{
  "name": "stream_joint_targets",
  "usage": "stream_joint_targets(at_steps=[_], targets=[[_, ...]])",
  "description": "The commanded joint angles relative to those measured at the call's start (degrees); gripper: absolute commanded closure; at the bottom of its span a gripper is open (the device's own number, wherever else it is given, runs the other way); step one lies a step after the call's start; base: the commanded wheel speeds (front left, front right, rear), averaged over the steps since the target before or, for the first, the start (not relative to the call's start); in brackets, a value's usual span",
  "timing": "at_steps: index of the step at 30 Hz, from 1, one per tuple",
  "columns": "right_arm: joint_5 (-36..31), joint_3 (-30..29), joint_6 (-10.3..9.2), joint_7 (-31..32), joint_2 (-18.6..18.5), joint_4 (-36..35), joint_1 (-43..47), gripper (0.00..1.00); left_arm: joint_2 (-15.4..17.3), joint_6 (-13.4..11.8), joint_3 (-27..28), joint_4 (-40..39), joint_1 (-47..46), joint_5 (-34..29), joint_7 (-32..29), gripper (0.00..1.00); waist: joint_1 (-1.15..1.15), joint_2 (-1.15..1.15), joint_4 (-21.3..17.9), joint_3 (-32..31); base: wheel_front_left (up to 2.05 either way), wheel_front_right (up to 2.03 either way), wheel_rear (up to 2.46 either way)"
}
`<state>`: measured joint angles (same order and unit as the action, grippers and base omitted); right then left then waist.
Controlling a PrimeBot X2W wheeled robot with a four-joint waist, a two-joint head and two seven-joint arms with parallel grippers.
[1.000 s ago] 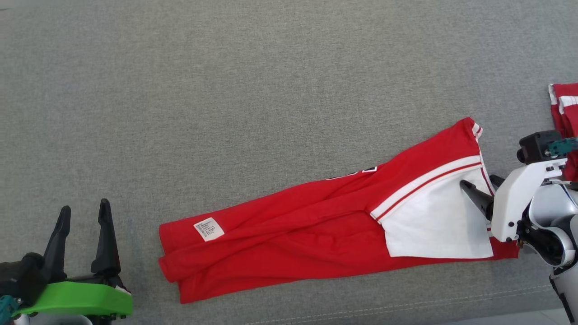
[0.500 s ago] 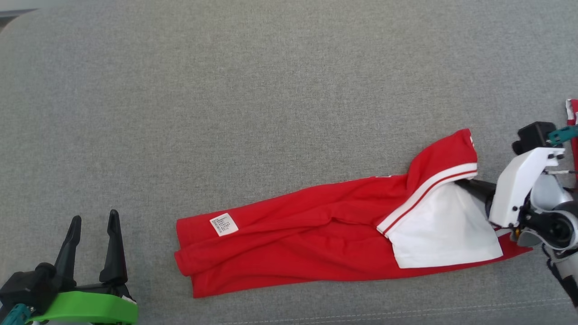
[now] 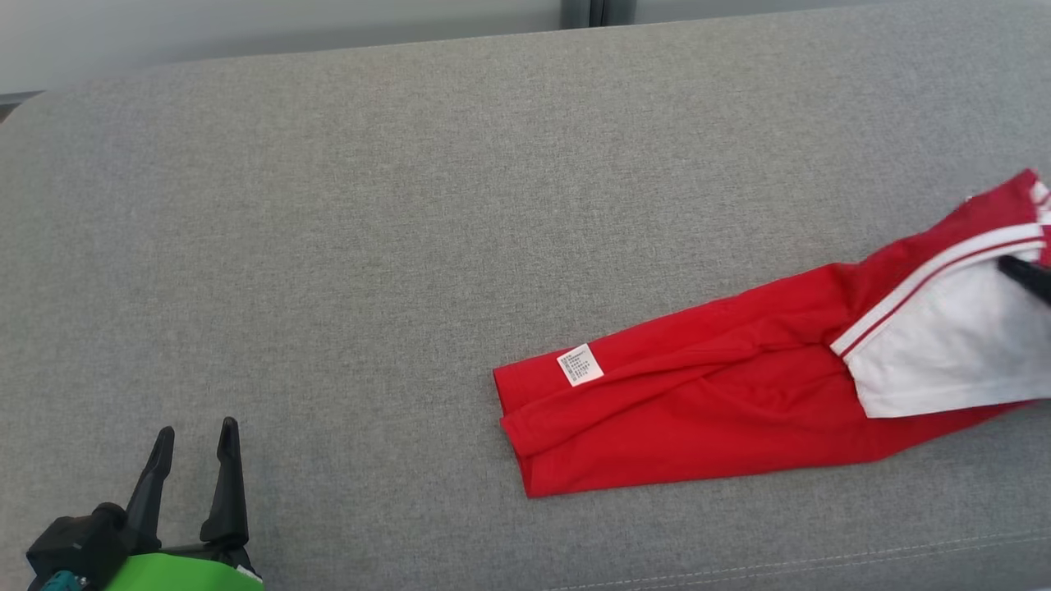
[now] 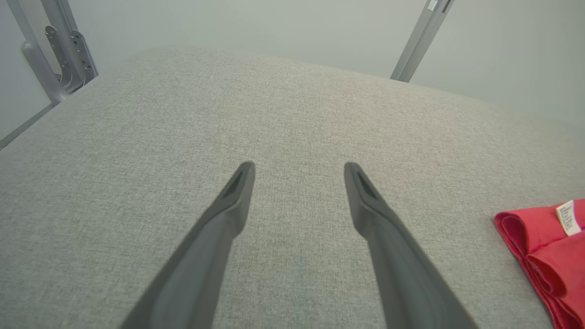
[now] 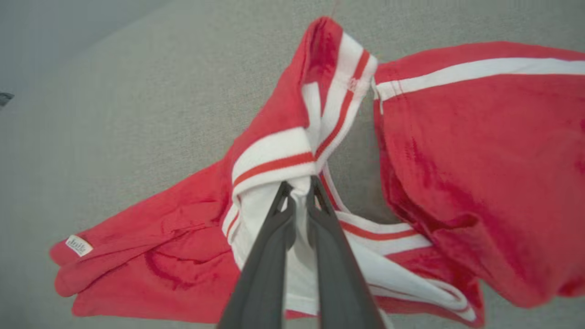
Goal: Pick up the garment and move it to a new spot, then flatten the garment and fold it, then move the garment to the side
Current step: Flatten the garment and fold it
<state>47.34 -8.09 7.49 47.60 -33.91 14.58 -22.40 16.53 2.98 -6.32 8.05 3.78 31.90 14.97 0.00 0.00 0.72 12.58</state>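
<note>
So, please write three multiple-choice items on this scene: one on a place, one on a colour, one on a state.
1. Where on the long folded red garment with a white panel is the small white sewn label?
A. on the white panel
B. near the red end far from the white panel
C. on the striped band

2. What colour is the woven fabric surface under the garment?
A. blue
B. brown
C. grey

3. In what state is the right dark two-fingered pincer?
A. shut on the garment's white cloth
B. open above bare surface
C. open around the label

Key: 1 B, the head view shows the label at the red end; 2 C, the cloth around the garment is grey; 3 A, the right wrist view shows the pincer closed on white cloth.
</note>
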Motion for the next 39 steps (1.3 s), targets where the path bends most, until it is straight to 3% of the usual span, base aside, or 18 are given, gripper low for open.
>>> stream_joint_targets(at_steps=[1, 6, 10, 13, 16, 20, 25, 32, 33, 34, 35, 39], targets=[[2.47, 1.15, 0.01, 0.76, 2.06, -3.88, 1.30, 1.00, -0.40, 0.66, 0.59, 0.30, 0.37, -1.09, 0.24, 0.00, 0.00, 0.00, 0.08, 0.01, 0.00, 0.00, 0.00], [5.67, 5.97, 0.00, 3.12, 11.68, -18.57, 7.51, 1.00, -1.60, 1.92, 2.25, 0.88, 0.47, -3.70, 0.25, 0.00, 0.00, 0.00, 0.02, 0.05, 0.00, 0.00, 0.00], [-0.95, 11.05, 0.02, 0.22, 22.09, -24.06, 10.84, 1.00, -2.43, 2.64, 3.47, 1.25, -0.02, -4.99, 0.25, 0.00, 0.00, 0.00, -0.74, 0.60, 0.00, 0.00, 0.00], [-7.13, 14.91, 0.02, -4.24, 28.91, -22.46, 11.54, 1.00, -2.90, 3.18, 3.00, 1.55, -0.93, -6.01, 0.25, 0.00, 0.00, 0.00, -1.35, 1.24, 0.00, 0.00, 0.00], [-11.17, 19.56, 0.01, -11.05, 30.77, -17.70, 10.60, 1.00, -2.76, 3.61, 2.31, 2.05, -1.70, -6.71, 0.25, 0.00, 0.00, 0.00, -1.78, 1.74, 0.00, 0.00, 0.00], [-9.24, 28.65, 0.01, -20.46, 30.93, -10.16, 9.07, 1.00, -2.87, 4.02, 1.74, 2.65, -2.51, -7.12, 0.25, 0.00, 0.00, 0.00, -1.65, 1.84, 0.00, 0.00, 0.00], [-7.87, 36.44, 0.01, -27.00, 31.02, -2.61, 5.23, 1.00, -2.86, 4.24, 1.83, 3.31, -2.61, -7.40, 0.25, 0.00, 0.00, 0.00, -1.78, 1.81, 0.00, 0.00, 0.00], [-5.25, 42.31, 0.01, -31.86, 31.03, 4.55, 0.11, 1.00, -4.07, 4.40, 0.87, 4.28, -1.90, -7.49, 0.25, 0.00, 0.00, 0.00, -1.36, 1.42, 0.00, 0.00, 0.00], [-4.71, 43.26, 0.01, -32.10, 30.99, 5.06, -0.48, 0.72, -4.14, 4.42, 0.75, 4.43, -1.77, -7.57, 0.25, 0.00, 0.00, 0.00, -1.32, 1.41, 0.00, 0.00, 0.00], [-4.01, 44.17, 0.01, -32.31, 31.00, 5.18, -0.98, 0.06, -4.20, 4.45, 0.65, 4.55, -1.69, -7.64, 0.25, 0.00, 0.00, 0.00, -1.27, 1.38, 0.00, 0.00, 0.00], [-3.39, 44.73, 0.01, -32.43, 30.99, 5.47, -1.32, 0.00, -4.23, 4.47, 0.59, 4.71, -1.60, -7.68, 0.25, 0.00, 0.00, 0.00, -1.22, 1.33, 0.00, 0.00, 0.00], [-2.29, 44.84, 0.01, -33.07, 30.96, 3.30, -2.32, 0.00, -3.71, 4.51, 0.92, 5.09, -1.04, -7.63, 0.25, 0.00, 0.00, 0.00, -1.33, 1.01, 0.00, 0.00, 0.00]])
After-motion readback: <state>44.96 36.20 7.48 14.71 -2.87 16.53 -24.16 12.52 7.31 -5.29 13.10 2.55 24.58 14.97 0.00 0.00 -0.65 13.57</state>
